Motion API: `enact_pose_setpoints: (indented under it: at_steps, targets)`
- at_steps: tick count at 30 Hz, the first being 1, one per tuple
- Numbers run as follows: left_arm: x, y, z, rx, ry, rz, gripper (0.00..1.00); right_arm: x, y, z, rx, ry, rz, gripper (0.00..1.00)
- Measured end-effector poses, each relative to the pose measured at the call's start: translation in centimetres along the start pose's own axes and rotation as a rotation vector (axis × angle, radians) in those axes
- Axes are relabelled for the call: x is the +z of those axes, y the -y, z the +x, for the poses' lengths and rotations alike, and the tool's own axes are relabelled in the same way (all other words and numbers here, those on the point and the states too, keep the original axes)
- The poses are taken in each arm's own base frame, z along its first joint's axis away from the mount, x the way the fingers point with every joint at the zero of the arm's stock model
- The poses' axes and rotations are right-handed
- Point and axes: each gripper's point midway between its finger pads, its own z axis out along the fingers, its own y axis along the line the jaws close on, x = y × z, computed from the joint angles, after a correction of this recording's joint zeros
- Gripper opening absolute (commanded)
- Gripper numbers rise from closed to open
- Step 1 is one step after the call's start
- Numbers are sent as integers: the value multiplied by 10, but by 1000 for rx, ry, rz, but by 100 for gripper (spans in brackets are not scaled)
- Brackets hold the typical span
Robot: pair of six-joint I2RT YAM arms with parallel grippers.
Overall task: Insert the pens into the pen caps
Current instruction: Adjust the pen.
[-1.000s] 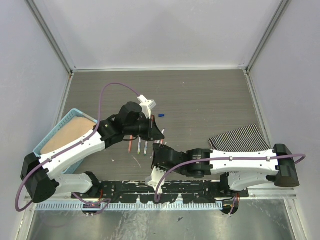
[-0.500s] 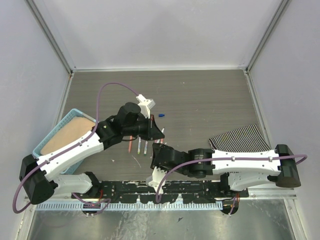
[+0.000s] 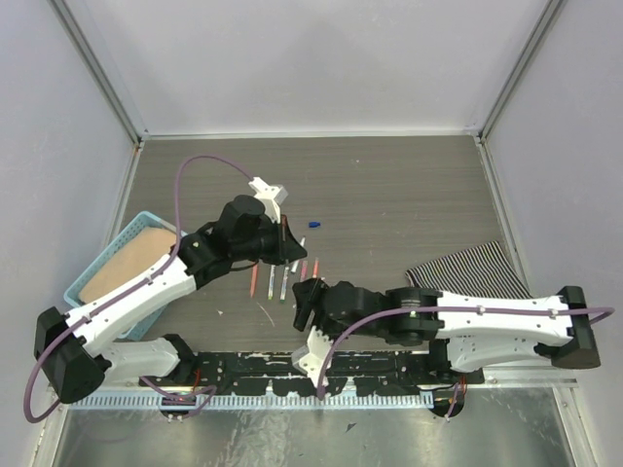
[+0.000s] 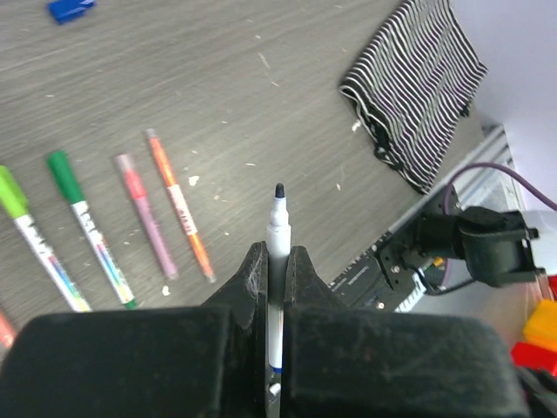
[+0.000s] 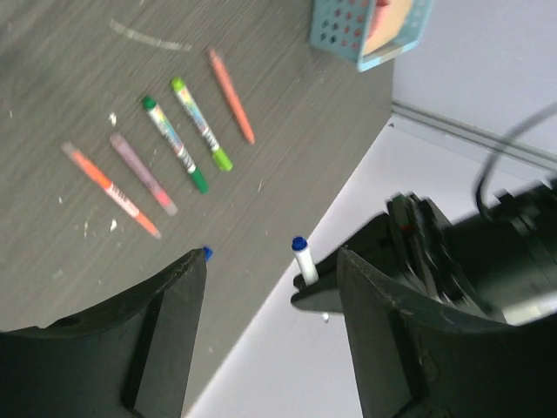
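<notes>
At L a blue basket [image 3: 107, 251], at R a striped cloth [image 3: 467, 270].

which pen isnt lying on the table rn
The white pen with the dark tip: the left gripper is shut on it, holding it above the table. The light green pen, green pen, pink pen and orange pen lie flat.

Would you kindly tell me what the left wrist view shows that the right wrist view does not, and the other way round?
Only the left wrist view shows the striped cloth and the dark tip of the held white pen. Only the right wrist view shows the blue basket, the whole salmon pen, and the held pen's blue rear end. Both show the row lying on the table: the light green pen, dark green pen, pink pen and orange pen.
</notes>
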Motion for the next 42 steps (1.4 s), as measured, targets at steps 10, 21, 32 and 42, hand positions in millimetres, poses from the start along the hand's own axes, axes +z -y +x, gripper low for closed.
enact_pose_setpoints:
  at_steps: [10, 21, 32, 42]
  targets:
    - [-18, -39, -12, -6, 52, -137, 0, -57, 60, -8, 651, 205, 424, 69]
    - [-46, -54, 5, 6, 78, -174, 0, -72, 83, 34, 1672, 99, 725, 86]
    - [-82, -47, -1, -15, 306, -63, 0, -44, 89, 26, 2189, 251, 768, 75]
    - [-109, -31, -23, -44, 442, 1, 0, 22, 69, 43, 2445, 479, 543, 69]
